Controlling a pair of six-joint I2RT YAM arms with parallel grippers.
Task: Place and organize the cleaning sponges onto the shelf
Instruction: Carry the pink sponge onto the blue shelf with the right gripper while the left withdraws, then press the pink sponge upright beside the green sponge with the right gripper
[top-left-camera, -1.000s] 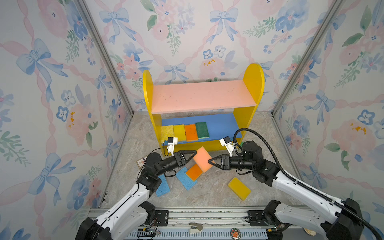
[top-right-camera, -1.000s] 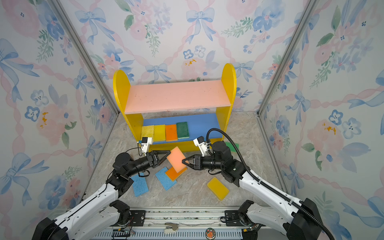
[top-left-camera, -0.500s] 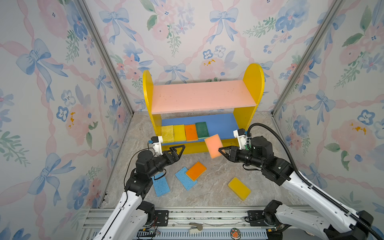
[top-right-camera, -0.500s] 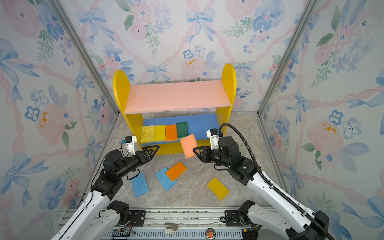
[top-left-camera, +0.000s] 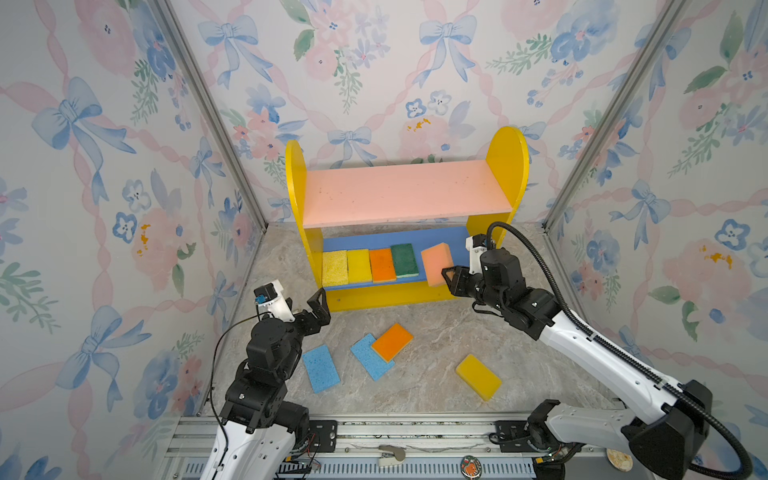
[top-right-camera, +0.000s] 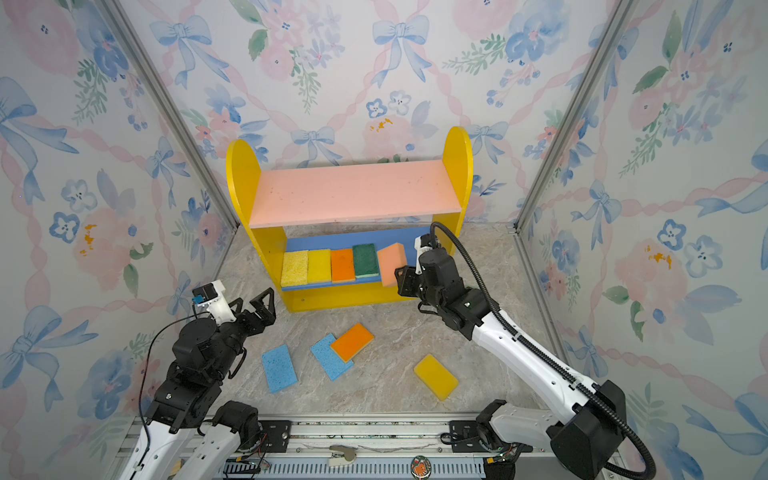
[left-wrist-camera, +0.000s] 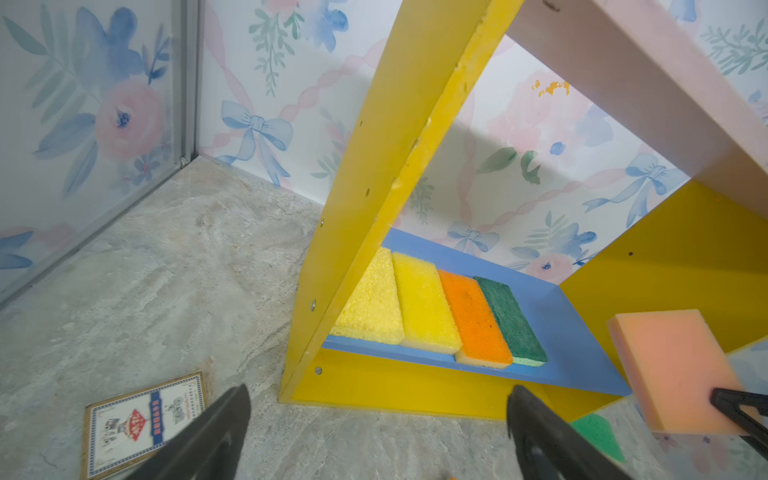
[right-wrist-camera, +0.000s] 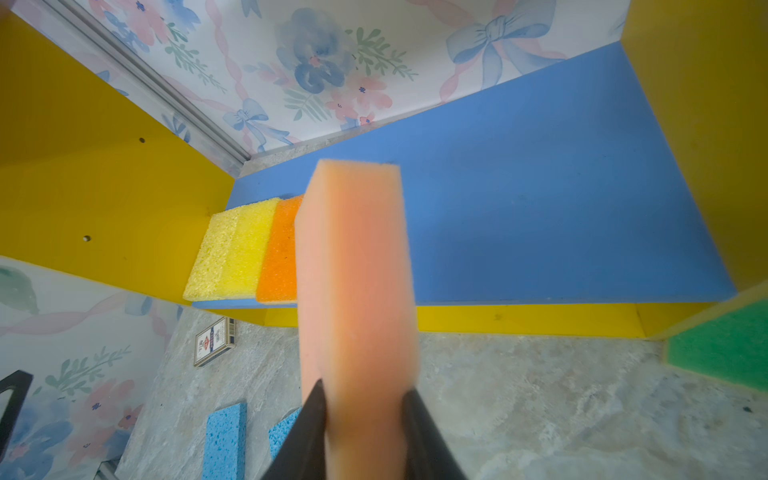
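The shelf (top-left-camera: 407, 195) stands at the back, its blue lower board (right-wrist-camera: 540, 199) holding a row of sponges: pale yellow (top-left-camera: 334, 267), yellow (top-left-camera: 359, 264), orange (top-left-camera: 382, 264) and dark green (top-left-camera: 405, 259). My right gripper (right-wrist-camera: 361, 390) is shut on a peach sponge (top-left-camera: 435, 262), held tilted at the board's front edge, right of the row. My left gripper (left-wrist-camera: 377, 390) is open and holds nothing, raised at the left of the shelf. On the floor lie a blue sponge (top-left-camera: 321, 368), an orange sponge (top-left-camera: 392, 341) overlapping another blue one (top-left-camera: 365, 359), and a yellow sponge (top-left-camera: 478, 377).
A small printed card box (left-wrist-camera: 143, 419) lies on the floor left of the shelf. A green sponge (right-wrist-camera: 723, 349) lies on the floor by the shelf's right side panel. Floral walls close in on three sides, and a metal rail (top-left-camera: 415, 432) runs along the front.
The left gripper let go of the peach sponge, opened wide and drew back to the left. The right gripper carried the sponge up and back to the shelf's lower board.
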